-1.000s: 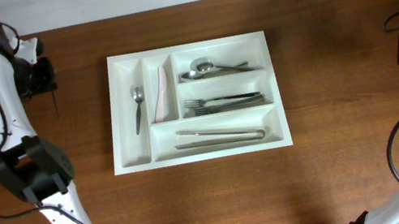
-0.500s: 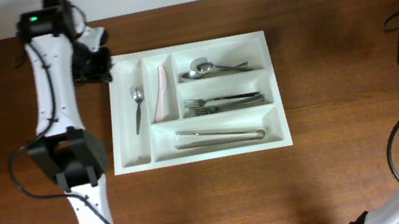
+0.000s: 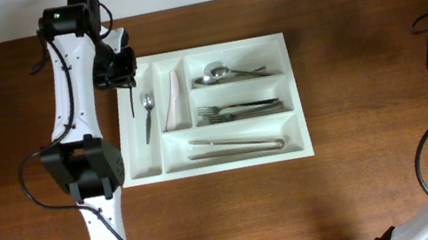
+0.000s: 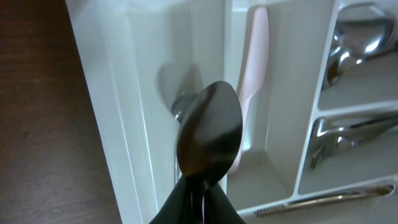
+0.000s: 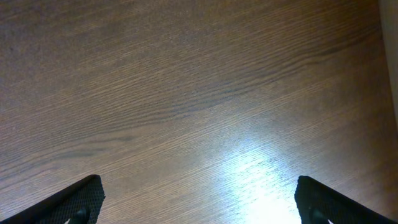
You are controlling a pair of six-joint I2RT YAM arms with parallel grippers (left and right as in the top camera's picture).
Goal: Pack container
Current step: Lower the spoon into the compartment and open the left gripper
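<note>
Over the tray's point(image 3: 197, 50) far left corner, the left gripper point(image 3: 121, 70) is clamped on a spoon point(image 4: 209, 134), whose bowl points away from the fingers above the leftmost upright slot. A second spoon point(image 3: 148, 114) lies in that slot, and a pink utensil point(image 3: 172, 99) lies in the next. Of the long slots, the far one holds spoons point(image 3: 223, 73), the middle one forks point(image 3: 239, 109), and the near one tongs point(image 3: 236, 145). The tray sits mid-table point(image 3: 380, 161), squared to its edges. Well off to the right, the right gripper point(image 5: 199, 199) hangs over bare wood with its fingers point(image 5: 81, 196) wide apart.
</note>
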